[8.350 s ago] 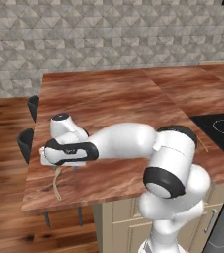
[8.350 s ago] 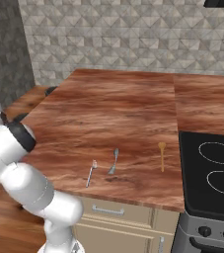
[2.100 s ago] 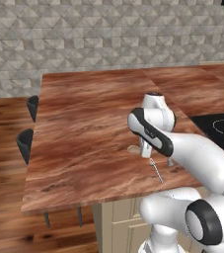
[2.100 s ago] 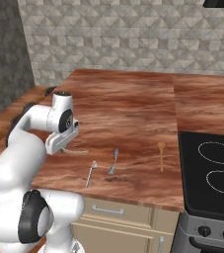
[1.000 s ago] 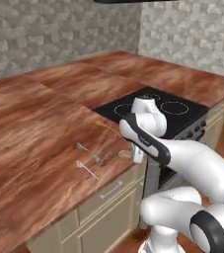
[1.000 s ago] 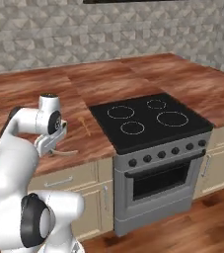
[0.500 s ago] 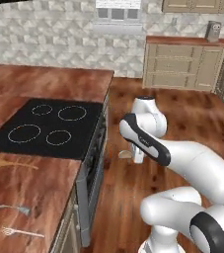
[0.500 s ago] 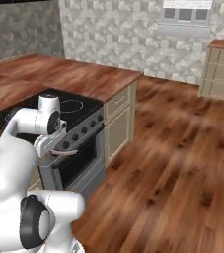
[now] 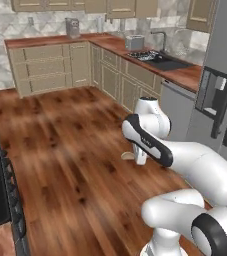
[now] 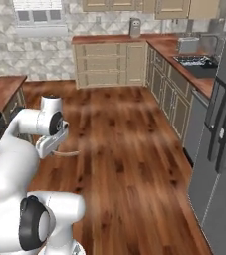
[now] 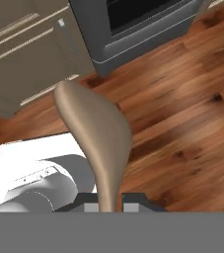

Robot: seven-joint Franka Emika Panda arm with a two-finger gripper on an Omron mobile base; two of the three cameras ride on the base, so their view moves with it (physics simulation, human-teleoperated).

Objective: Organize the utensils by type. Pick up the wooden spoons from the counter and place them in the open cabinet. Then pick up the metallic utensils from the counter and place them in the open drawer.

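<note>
Floor: a glossy reddish-brown plank floor [image 9: 65, 165] is seen across both base views and beneath the hand in the hand view.
Refrigerator: a tall grey refrigerator [image 10: 224, 129] with dark vertical handles is seen at the right edge of both base views.
Cabinets: cream panelled base cabinets [image 10: 109, 63] under reddish wood tops are set along the far wall and the right wall; a black sink [image 9: 160, 60] is sunk into the right-hand top.
Oven: a grey oven front [image 11: 148, 24] with a dark window is seen at the top of the hand view, beside cream drawer fronts.
Arm: the white arm is bent over the open floor, well apart from every worktop.
Gripper: the gripper [image 11: 108, 201] is closed on the handle of the wooden spoon, with the two dark tips pressed against it from either side.
Wooden spoon: the wooden spoon [image 11: 96, 133] is a smooth light-tan piece with a broad rounded bowl narrowing to a straight handle; it is carried in the air above the floor, bowl pointing away from the hand. In the left base view its pale bowl [image 9: 128, 156] juts out beside the hand; in the right base view it [image 10: 67, 154] is seen as a thin tan strip.
</note>
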